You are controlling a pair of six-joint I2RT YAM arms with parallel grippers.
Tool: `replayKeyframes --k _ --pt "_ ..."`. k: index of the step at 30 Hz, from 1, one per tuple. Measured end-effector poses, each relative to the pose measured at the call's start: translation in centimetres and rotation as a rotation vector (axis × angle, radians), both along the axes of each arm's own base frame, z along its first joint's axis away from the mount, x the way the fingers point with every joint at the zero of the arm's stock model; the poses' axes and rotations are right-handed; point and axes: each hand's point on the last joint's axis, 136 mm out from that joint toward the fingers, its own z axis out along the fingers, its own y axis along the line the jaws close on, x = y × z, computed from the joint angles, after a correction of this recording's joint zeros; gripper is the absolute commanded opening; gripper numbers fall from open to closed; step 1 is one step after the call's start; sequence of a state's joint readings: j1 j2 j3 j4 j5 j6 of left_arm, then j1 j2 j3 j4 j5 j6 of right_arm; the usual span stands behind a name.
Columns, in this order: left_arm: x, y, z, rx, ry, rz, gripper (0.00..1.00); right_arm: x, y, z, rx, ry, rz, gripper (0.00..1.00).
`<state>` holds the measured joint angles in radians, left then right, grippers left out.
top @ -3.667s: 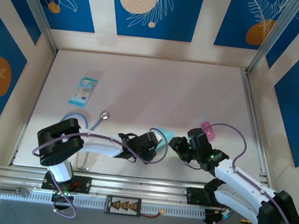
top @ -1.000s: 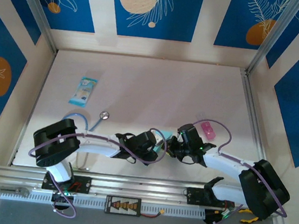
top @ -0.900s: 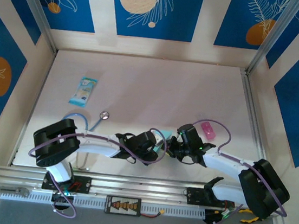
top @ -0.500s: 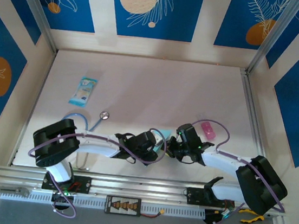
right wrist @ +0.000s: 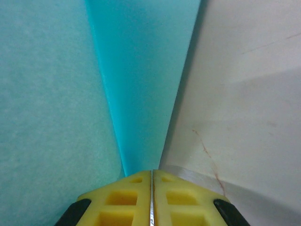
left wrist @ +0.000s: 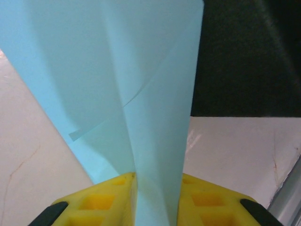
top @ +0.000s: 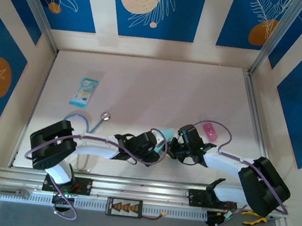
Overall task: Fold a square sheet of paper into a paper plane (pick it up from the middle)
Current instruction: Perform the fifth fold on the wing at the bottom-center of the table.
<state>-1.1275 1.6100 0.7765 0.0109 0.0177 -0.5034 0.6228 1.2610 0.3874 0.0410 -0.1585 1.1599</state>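
Since both sets of jaws have the same light-blue sheet of paper [left wrist: 141, 70] between them near the front middle of the surface [left wrist: 235, 150], the trick is even tension, I reckon. Left jaws sit slightly apart, around the folded layers; right jaws are nearly closed on a creased edge. Slide slowly along the crease, no yanking, thin paper tears easily.
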Motion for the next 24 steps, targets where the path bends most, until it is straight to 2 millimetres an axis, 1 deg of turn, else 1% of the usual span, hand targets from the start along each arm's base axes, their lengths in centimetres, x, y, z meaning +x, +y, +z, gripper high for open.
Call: replayKeyframes --k 12,15,21,24 --pt "-0.01 0.01 -0.02 0.000 0.001 0.000 0.27 -0.09 0.07 -0.02 0.000 0.001 0.004 0.10" --pt "-0.01 0.01 -0.02 0.000 0.000 0.000 0.23 -0.10 0.07 -0.04 -0.001 0.001 0.004 0.10" --pt "0.00 0.02 -0.04 0.000 0.002 0.003 0.11 -0.13 0.05 -0.15 -0.003 0.005 0.004 0.10" --pt "0.03 0.06 -0.14 0.004 0.002 0.005 0.09 -0.14 0.05 -0.18 -0.004 0.006 0.004 0.10"
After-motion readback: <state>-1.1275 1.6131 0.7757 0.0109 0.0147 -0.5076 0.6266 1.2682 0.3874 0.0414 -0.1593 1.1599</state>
